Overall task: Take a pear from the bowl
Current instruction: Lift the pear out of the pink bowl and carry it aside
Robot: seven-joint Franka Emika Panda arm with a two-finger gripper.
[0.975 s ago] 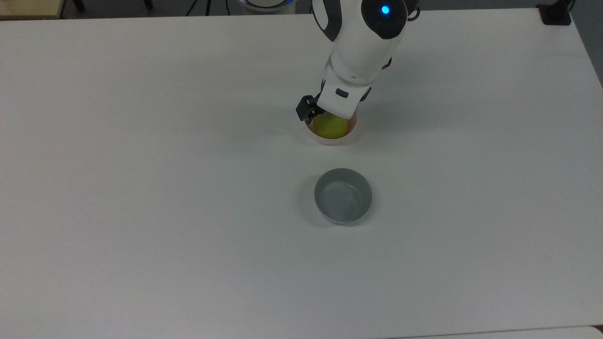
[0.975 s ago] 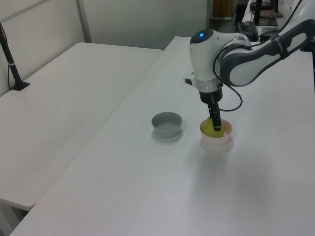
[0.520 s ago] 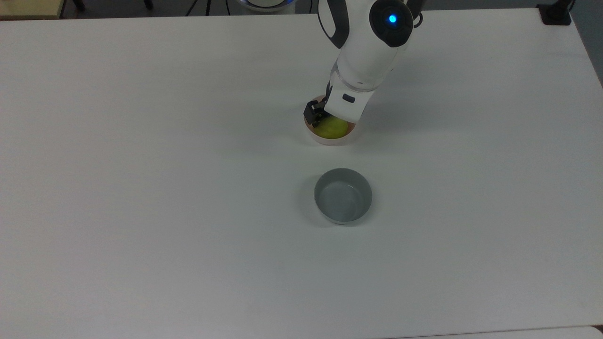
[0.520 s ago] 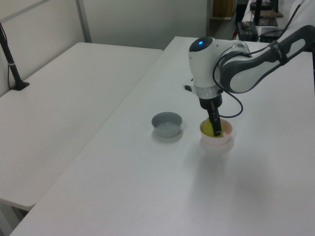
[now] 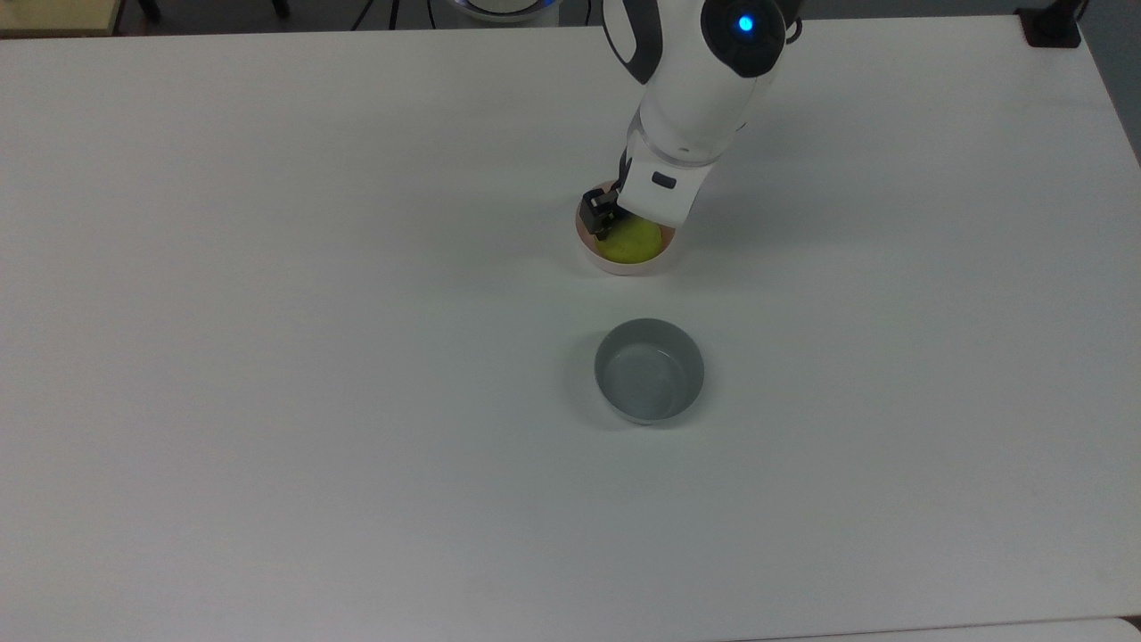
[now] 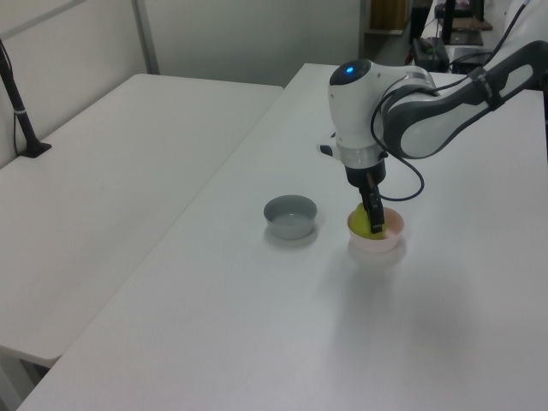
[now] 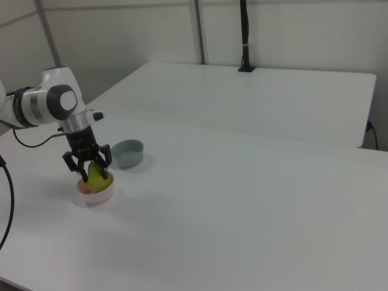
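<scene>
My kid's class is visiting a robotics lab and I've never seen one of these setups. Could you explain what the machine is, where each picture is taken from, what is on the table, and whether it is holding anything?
The white machine is a robot arm ending in a two-finger gripper. Three fixed cameras watch it: the top view looks straight down on the white table, while the left view and right view look across it from opposite sides.

Two small bowls stand on the table: a pale pink bowl and, apart from it, a grey bowl with nothing in it. A yellow-green pear sits in the pink one.

The gripper is lowered over the pink bowl. In the right view its dark fingers are spread to either side of the pear, and it has closed on it. The pear is not yet lifted; it sits in its bowl.
</scene>
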